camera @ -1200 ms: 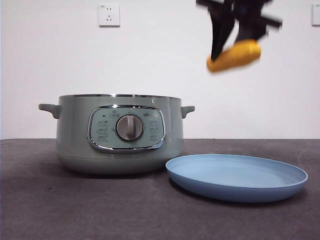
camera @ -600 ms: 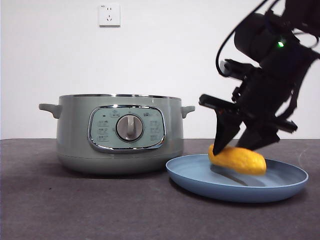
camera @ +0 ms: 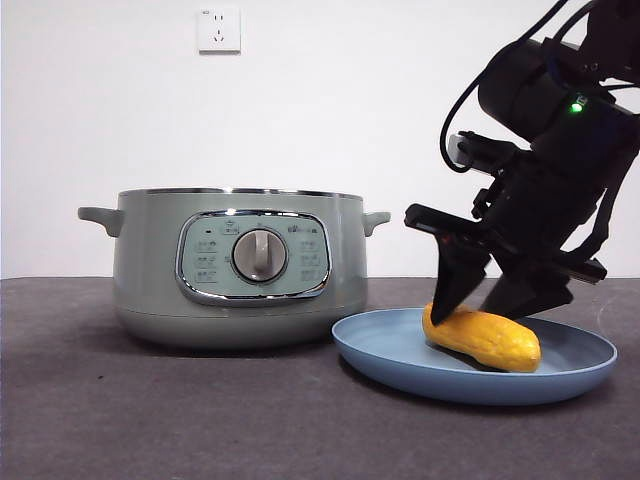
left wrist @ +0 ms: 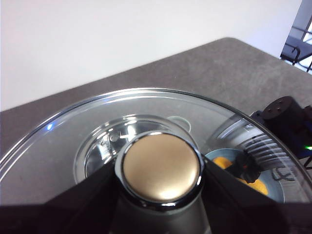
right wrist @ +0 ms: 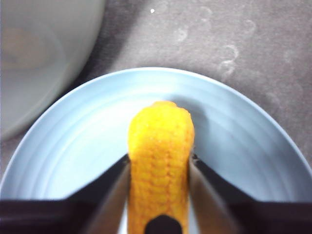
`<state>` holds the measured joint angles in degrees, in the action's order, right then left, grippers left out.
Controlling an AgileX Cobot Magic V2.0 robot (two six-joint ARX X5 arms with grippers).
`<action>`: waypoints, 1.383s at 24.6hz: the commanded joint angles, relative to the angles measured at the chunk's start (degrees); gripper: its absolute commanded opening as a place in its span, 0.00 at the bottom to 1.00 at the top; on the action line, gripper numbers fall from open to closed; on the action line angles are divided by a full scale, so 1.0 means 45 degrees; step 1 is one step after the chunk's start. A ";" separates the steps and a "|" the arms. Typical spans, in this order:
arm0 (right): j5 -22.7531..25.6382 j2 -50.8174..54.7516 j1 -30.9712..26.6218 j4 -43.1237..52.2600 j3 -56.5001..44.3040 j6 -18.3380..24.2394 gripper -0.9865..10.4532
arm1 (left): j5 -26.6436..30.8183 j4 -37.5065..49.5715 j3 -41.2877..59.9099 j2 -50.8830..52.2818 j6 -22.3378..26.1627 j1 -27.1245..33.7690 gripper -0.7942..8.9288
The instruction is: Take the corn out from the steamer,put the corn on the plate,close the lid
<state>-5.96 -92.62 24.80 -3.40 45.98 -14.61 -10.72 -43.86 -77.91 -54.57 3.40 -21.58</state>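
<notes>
The yellow-orange corn (camera: 485, 338) lies on the light-blue plate (camera: 400, 365), right of the sage-green steamer (camera: 240, 265), which stands open with no lid. My right gripper (camera: 485, 312) is down over the plate, its jaws opening on both sides of the corn (right wrist: 161, 146) on the plate (right wrist: 73, 146). My left gripper (left wrist: 161, 168) is out of the front view. It is shut on the knob of the clear glass lid (left wrist: 63, 141) and holds it up in the air. The plate and corn (left wrist: 258, 185) show through the glass.
The dark grey table (camera: 200, 420) runs in front of the pot and plate. A white wall with a socket (camera: 218, 30) stands behind. The steamer's edge (right wrist: 34, 58) shows beside the plate in the right wrist view.
My right gripper has come down from high above with the corn and set it onto the plate. The steamer and plate have not moved.
</notes>
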 commanded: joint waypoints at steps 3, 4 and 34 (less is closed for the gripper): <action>-0.0010 0.1511 0.0034 -0.0243 -0.0131 -0.0078 0.62 | -0.0204 0.1821 -0.0175 -0.1214 0.0257 -0.0039 0.07; -0.0010 0.2098 0.0034 -0.0447 -0.0131 -0.0078 0.62 | -0.0515 0.2186 -0.0175 -0.1627 0.0253 -0.0044 0.07; 0.1083 1.2332 0.0000 -0.3555 -0.0131 0.0500 0.61 | -0.0282 0.7417 -0.0175 -0.8874 0.0170 -0.0204 0.07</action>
<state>-1.30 -37.26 24.77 -19.73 45.74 -12.82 -11.42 -12.86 -77.91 -95.00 3.90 -22.41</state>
